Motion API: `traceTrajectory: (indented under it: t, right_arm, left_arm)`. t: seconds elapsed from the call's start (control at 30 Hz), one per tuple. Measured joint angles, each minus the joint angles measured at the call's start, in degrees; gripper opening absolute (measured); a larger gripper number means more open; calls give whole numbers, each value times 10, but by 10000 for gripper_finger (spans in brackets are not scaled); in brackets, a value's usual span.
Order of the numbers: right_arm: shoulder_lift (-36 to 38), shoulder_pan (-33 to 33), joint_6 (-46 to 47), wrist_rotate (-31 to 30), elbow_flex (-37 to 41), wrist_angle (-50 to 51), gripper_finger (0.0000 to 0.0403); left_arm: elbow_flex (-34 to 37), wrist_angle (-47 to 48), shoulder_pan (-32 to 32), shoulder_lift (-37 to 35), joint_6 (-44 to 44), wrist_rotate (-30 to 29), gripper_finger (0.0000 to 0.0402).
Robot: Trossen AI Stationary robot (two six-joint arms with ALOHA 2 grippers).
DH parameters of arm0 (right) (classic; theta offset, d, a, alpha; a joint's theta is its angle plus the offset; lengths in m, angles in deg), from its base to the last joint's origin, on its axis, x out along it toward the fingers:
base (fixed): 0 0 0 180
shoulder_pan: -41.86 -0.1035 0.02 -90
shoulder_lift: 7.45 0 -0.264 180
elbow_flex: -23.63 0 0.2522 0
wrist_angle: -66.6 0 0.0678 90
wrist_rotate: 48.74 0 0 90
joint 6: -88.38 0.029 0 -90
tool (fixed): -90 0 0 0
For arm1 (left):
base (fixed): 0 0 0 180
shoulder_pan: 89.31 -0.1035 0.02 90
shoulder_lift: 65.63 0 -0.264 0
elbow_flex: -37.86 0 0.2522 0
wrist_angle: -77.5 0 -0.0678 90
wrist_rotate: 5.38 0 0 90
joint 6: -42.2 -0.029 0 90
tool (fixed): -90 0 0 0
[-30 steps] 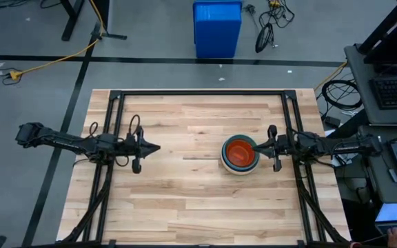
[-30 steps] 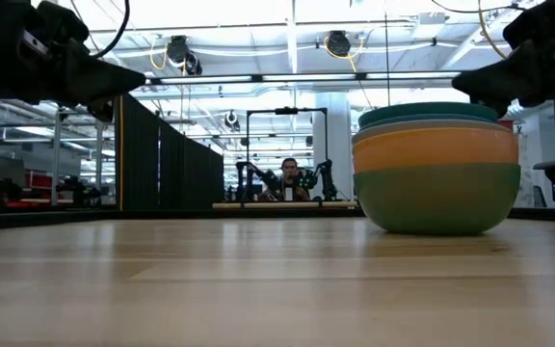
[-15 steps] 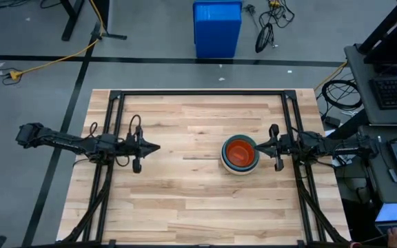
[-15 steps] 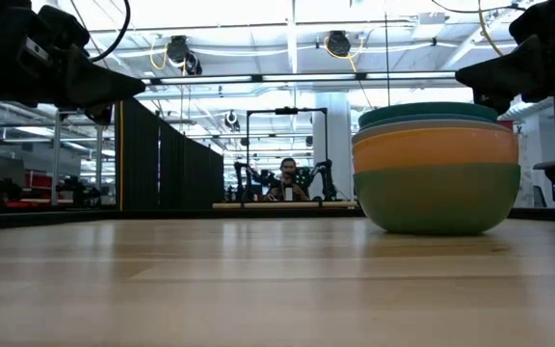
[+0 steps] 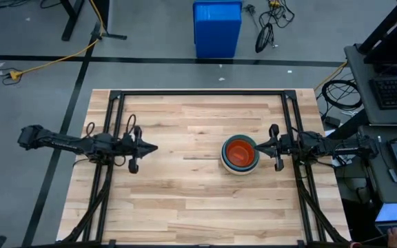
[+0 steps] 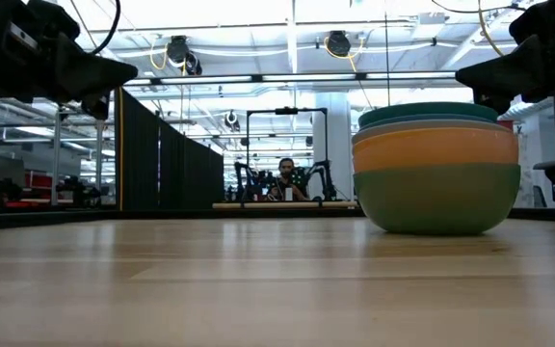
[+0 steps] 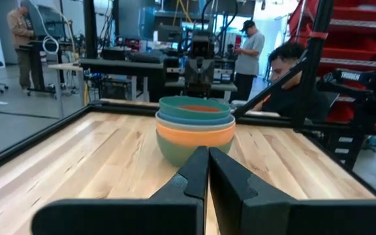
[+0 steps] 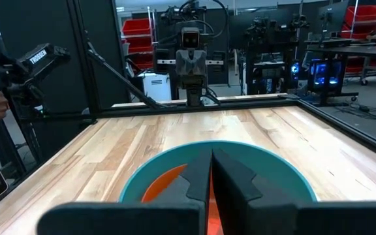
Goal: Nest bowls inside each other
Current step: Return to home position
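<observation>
Several bowls sit nested in one stack (image 5: 240,154) on the wooden table, right of centre. The sage green bowl (image 6: 437,198) is at the bottom, its base on the table, with orange, pale and teal rims above it. A red-orange bowl (image 5: 240,151) lies innermost. My right gripper (image 5: 258,146) is shut and level at the stack's right side, above its rim (image 8: 273,163) and clear of it. My left gripper (image 5: 155,147) is shut and level over the table's left part, pointing at the stack (image 7: 195,127) from well away.
A black frame (image 5: 198,93) runs along the table's far edge and down both sides. The big blue bin (image 5: 217,27) stands on the floor beyond the far edge. Bare wood lies between the two grippers and toward the near edge. People show in the room behind.
</observation>
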Motion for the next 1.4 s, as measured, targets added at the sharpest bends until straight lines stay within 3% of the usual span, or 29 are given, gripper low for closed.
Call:
traceTrajectory:
  t: [0.77, 1.4]
  right_arm:
    - [0, 0, 0, 1, 0, 0, 0]
    - [0, 0, -1, 1, 0, 0, 0]
  left_arm:
    - [0, 214, 0, -222, -11, 0, 0]
    - [1, 232, 0, -224, -2, 0, 0]
